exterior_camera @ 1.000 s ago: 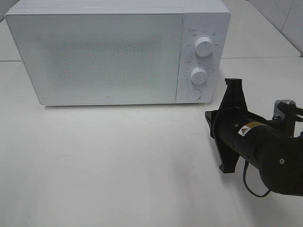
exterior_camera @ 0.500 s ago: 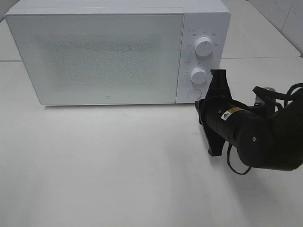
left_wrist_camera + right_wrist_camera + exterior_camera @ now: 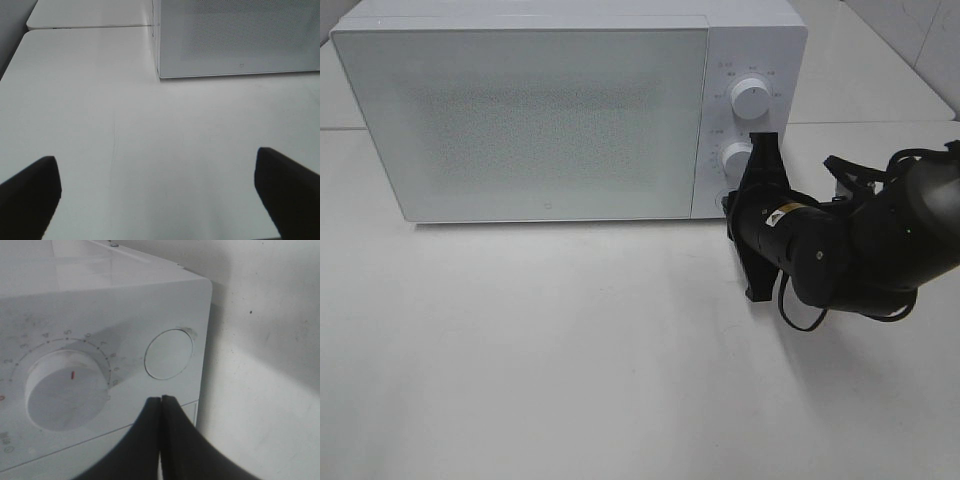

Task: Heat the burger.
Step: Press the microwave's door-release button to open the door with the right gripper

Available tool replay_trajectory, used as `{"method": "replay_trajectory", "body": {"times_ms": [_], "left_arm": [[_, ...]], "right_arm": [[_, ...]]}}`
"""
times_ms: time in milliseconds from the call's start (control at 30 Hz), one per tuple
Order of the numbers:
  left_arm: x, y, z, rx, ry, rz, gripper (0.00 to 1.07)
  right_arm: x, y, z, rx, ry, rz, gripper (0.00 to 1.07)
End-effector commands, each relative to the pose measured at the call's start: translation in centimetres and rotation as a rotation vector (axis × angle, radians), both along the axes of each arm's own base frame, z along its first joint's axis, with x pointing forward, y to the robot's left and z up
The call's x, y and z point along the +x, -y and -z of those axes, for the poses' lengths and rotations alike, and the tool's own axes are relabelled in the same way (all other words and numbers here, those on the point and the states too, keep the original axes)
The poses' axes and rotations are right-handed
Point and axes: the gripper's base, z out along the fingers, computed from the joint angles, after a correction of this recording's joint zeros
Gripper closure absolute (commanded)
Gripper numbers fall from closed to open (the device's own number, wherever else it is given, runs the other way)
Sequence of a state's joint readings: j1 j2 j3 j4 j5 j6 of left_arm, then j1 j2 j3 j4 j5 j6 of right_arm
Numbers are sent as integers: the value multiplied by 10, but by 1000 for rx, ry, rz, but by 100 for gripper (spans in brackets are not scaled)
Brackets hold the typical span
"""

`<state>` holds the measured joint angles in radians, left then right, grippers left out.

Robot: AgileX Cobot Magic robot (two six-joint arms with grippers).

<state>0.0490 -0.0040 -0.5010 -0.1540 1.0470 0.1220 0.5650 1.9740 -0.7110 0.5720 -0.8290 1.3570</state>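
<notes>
The burger is out of view. A white microwave point(image 3: 540, 110) stands at the back of the table with its door closed, and nothing shows through the frosted door. My right gripper point(image 3: 161, 399) is shut with nothing in it. Its tips sit just in front of the round door button point(image 3: 168, 354), below the lower dial point(image 3: 65, 390); I cannot tell whether they touch the panel. In the high view that gripper point(image 3: 732, 207) covers the button. My left gripper point(image 3: 157, 195) is open over bare table near the microwave's left front corner point(image 3: 161, 75).
The control panel carries an upper dial point(image 3: 749, 98) and a lower dial point(image 3: 736, 158). The white table point(image 3: 550, 350) stretches in front of the microwave. A table seam point(image 3: 90, 26) runs behind its left side. The right arm's black body point(image 3: 860, 250) lies to the right of the panel.
The right arm has moved left and back toward the microwave, bringing its shut gripper up to the round button. Nothing else has moved.
</notes>
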Motion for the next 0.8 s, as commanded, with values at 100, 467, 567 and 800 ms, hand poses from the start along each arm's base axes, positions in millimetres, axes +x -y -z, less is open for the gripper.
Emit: {"method": "replay_trajectory", "body": {"times_ms": [100, 467, 567, 800], "left_arm": [[-3, 1, 0, -4, 27, -2, 1], [-3, 1, 0, -4, 27, -2, 1], [-3, 1, 0, -4, 27, -2, 1], [-3, 1, 0, -4, 27, -2, 1]], "right_arm": [[11, -4, 3, -36, 9, -24, 107], [30, -1, 15, -55, -5, -7, 107], [34, 5, 17, -63, -6, 6, 107], [40, 4, 17, -63, -1, -1, 107]]}}
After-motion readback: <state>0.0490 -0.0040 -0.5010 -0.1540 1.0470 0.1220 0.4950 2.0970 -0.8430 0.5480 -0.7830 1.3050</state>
